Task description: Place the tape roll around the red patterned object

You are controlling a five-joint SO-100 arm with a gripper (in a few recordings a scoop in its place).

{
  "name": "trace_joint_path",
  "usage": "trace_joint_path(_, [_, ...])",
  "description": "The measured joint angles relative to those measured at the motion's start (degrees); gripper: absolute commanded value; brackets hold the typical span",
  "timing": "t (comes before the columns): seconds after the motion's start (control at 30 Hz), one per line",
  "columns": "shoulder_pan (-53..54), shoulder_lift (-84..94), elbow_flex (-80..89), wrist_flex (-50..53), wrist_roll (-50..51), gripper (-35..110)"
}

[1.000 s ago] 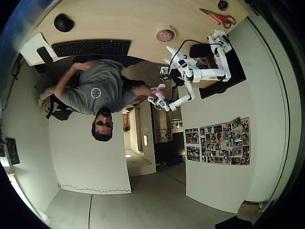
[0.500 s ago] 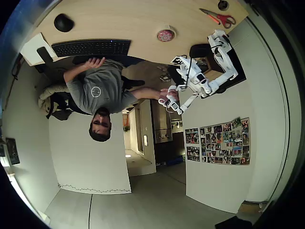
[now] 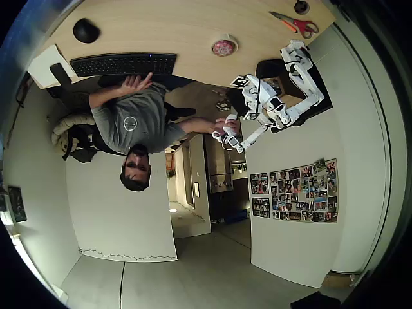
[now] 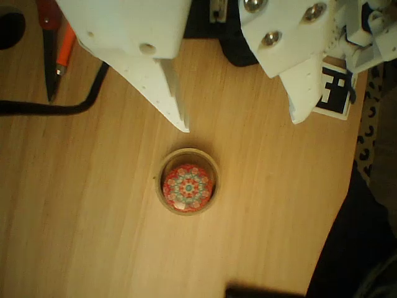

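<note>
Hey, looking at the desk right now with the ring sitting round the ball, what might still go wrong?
The pale cream tape roll already rings the red patterned ball, and the white gripper hangs open above them. Dropping again, a fingertip might knock the ring off. The ball sits near the ring's lower wall, so a nudge could shift it. The black cable lies close and might snag the arm.

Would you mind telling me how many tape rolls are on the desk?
1. The tape roll lies flat on the desk, ringing the red ball, below the open gripper in the wrist view. None seems hidden.
</note>
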Motion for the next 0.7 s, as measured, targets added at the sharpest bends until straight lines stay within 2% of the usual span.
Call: trace_joint_path(0.7, [-1.5,-5.2,0.0,-4.7,-0.5,41])
